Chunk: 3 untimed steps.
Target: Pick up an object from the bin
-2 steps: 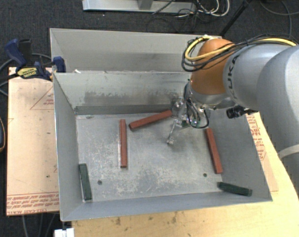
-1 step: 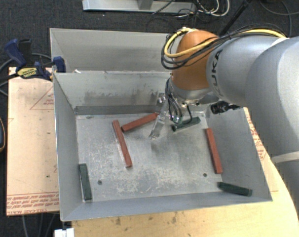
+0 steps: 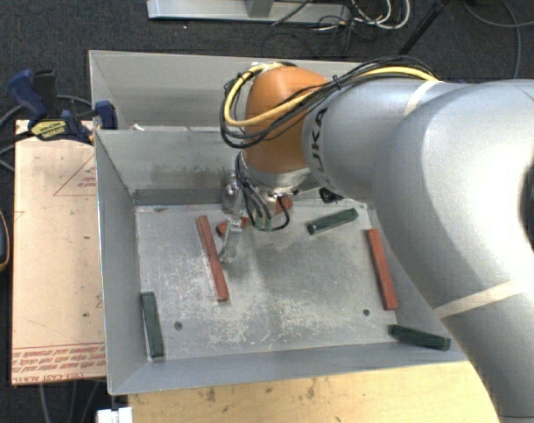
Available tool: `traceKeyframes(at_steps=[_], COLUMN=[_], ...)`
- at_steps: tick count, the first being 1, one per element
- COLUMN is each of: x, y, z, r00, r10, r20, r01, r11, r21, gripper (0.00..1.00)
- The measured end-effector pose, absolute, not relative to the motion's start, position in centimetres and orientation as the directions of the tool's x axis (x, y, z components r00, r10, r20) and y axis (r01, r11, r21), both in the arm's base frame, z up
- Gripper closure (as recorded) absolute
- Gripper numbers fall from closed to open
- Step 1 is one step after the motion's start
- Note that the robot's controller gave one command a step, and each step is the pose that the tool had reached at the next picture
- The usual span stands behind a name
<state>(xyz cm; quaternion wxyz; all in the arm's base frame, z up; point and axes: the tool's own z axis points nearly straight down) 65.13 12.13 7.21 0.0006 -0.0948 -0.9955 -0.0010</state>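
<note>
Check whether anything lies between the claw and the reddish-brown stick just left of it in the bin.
The end of another reddish-brown stick does. The claw sits beside the reddish-brown stick, near its upper end, with that end between them. The nearest other piece, a dark green stick, lies away on the claw's other side.

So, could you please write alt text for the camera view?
The arm's gripper hangs low in the grey bin, just beside the upper end of a long red-brown stick. Two other red-brown sticks and three dark green bars lie scattered around.
</note>
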Motion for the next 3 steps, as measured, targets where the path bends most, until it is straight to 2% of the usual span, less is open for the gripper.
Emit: traceKeyframes(at_steps=[1, 2, 3], x=[65.2, 65.2, 64.9], y=[11.8, 11.8, 4.4], z=[7.3, 7.3, 7.0], r00=[-0.981, -0.981, -0.982], r10=[0.194, 0.194, 0.190], r20=[-0.003, 0.000, -0.001], r01=[0.194, 0.194, 0.190], r11=[0.981, 0.981, 0.982], r21=[0.002, 0.001, -0.002], gripper=[1.00, 0.00, 0.00])
